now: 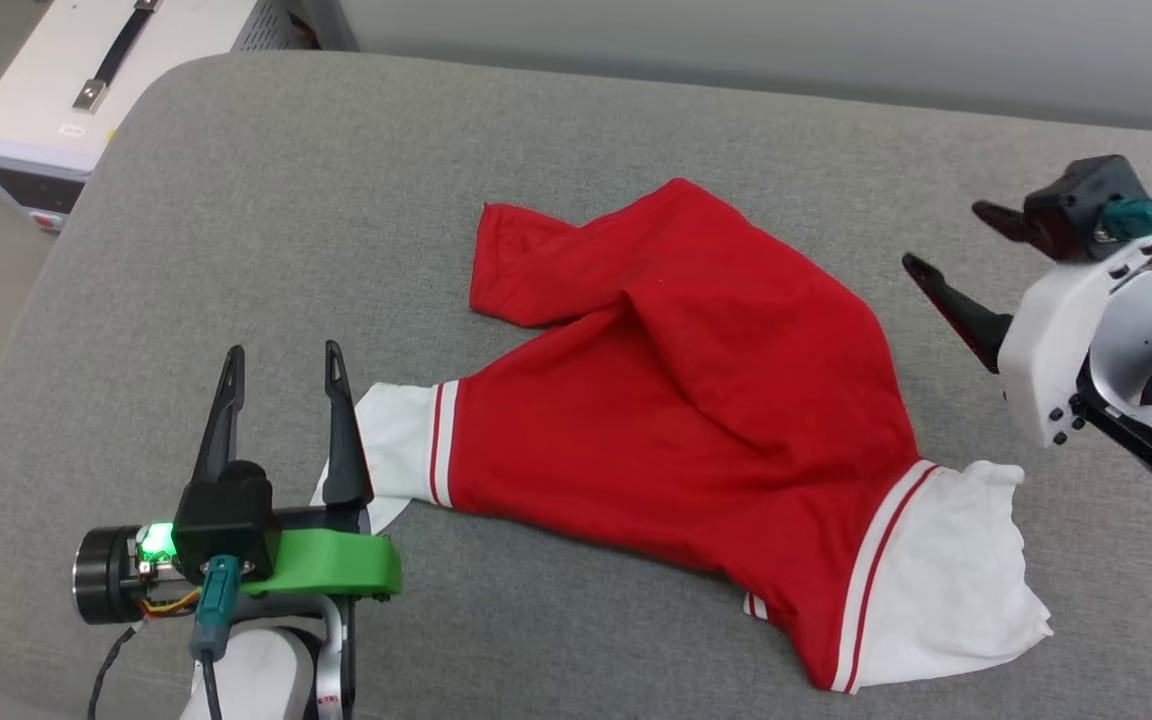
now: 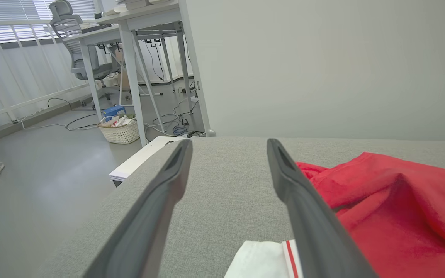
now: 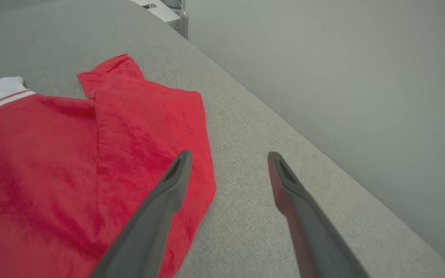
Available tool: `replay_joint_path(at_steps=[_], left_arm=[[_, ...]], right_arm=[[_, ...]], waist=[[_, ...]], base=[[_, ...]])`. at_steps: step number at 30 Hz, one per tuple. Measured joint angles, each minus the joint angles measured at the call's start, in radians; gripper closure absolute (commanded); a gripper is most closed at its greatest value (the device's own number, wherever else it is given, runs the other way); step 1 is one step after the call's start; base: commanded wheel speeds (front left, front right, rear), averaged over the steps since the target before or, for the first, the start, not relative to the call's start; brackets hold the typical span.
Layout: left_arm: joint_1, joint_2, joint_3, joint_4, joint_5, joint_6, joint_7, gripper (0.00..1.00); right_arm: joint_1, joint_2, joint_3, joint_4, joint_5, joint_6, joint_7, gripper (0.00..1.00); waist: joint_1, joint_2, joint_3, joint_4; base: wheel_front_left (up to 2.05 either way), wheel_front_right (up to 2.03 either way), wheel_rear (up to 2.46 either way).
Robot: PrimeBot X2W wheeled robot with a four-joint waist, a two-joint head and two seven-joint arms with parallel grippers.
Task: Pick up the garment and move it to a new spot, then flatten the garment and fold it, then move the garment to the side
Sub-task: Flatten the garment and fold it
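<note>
Garment sprawls crumpled on the grey cushion, long axis running sleeve to sleeve, one white sleeve just beside the released left pincer, while the released right pincer hangs farther off.

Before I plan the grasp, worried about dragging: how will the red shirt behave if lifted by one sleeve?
Probably floppy: the garment lies creased and folded over itself, so it would likely hang limp. Its thin folds suggest light weight. On the woven grey cushion it may bunch rather than slide.
</note>
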Motion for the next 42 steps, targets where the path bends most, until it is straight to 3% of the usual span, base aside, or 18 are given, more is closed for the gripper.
replay_joint_path(at_steps=[5, 11, 22, 23, 31, 42], left_arm=[[0.000, -0.067, 0.048, -0.003, 0.055, -0.048, 0.000, 0.00], [-0.002, -0.147, 0.092, -0.010, 0.104, -0.116, 0.000, 0.00], [-0.012, -0.196, 0.115, -0.003, 0.135, -0.155, 0.000, 0.00], [-0.012, -0.197, 0.119, -0.001, 0.135, -0.156, 0.000, 0.00], [-0.010, -0.202, 0.135, 0.008, 0.156, -0.170, 0.000, 0.00], [-0.004, -0.204, 0.151, -0.001, 0.180, -0.176, 0.000, 0.00]], right_arm=[[-0.103, -0.066, 0.160, 0.028, 0.146, 0.000, 0.263, 0.00], [-0.190, -0.060, 0.289, 0.131, 0.245, 0.000, 0.469, 0.00], [-0.257, -0.054, 0.411, 0.230, 0.286, 0.000, 0.451, 0.00], [-0.261, -0.056, 0.419, 0.230, 0.289, 0.000, 0.431, 0.98], [-0.274, -0.049, 0.431, 0.216, 0.341, 0.000, 0.249, 1.00], [-0.353, -0.076, 0.246, 0.216, 0.396, 0.000, 0.076, 1.00]], waist=[[0.0000, 0.0000, 0.043, 0.031], [0.0000, 0.0000, 0.109, 0.072], [0.0000, 0.0000, 0.184, 0.126], [0.0000, 0.0000, 0.184, 0.128], [0.0001, 0.0000, 0.153, 0.110], [0.0001, 0.0000, 0.131, 0.055]], base=[[0.00, 0.00, 0.00], [0.00, 0.00, 0.00], [0.00, 0.00, 0.00], [0.00, 0.00, 0.00], [0.00, 0.00, 0.00], [0.00, 0.00, 0.00]])
